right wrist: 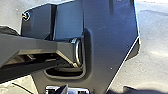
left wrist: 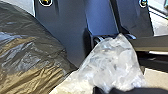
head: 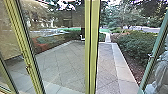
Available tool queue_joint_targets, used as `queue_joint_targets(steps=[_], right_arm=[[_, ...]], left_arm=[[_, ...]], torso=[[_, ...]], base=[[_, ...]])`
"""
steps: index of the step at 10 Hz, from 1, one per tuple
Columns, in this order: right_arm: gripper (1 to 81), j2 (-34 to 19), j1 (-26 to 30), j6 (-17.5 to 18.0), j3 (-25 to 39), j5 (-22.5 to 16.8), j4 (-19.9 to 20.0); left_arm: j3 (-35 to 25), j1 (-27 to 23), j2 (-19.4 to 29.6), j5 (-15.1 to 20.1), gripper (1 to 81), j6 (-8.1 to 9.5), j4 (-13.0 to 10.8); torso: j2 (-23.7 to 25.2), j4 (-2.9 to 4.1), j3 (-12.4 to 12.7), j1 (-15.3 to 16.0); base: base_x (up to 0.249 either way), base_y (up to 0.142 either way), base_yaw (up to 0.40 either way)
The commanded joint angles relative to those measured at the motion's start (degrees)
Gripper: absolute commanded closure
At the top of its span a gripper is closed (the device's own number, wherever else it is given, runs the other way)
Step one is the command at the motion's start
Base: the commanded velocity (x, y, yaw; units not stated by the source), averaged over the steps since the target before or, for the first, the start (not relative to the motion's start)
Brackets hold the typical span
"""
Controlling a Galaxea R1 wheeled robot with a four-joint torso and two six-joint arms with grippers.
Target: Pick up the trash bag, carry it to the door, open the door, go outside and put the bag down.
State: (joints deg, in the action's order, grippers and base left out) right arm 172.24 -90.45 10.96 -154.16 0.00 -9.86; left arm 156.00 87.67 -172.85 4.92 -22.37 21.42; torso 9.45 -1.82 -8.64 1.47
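Well, nearest, on the robot's side of the middle post, the dark trash bag bulges close to the robot's body, with whitish clear plastic against it; whether they are one bag, I cannot tell. That plastic reaches the left gripper, the dark bag lying just beside it; whether it grips anything, I cannot tell. Nor can I tell the right gripper's state. Left of the middle post stands a slanted frame; right of it, a greenish frame. Between, right of the post, paving runs outward, bounded by a pale border, then a hedge. Beyond the post, a path narrows towards trees.
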Motion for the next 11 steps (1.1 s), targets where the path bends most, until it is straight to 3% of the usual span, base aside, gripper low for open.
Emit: queue_joint_targets(steps=[1,5,11], right_arm=[[1.0,0.1,2.5,-0.1,0.0,-3.1,-0.9],[1.0,0.4,2.6,-0.1,0.1,-3.1,-1.5],[1.0,1.2,2.6,-0.1,-0.2,-3.2,-1.8]], left_arm=[[-0.1,-2.8,0.2,4.3,81.1,-0.31,-0.5],[-0.1,-2.8,0.4,4.4,81.1,-0.31,-0.3],[-0.1,-2.8,0.4,4.4,81.1,-0.31,-0.3]], torso=[[0.0,0.00,0.0,0.0],[0.0,0.00,0.0,0.0],[0.0,0.00,0.0,0.0]], base=[[0.000,0.000,0.000],[0.000,0.000,-0.074],[0.000,0.000,-0.275]])
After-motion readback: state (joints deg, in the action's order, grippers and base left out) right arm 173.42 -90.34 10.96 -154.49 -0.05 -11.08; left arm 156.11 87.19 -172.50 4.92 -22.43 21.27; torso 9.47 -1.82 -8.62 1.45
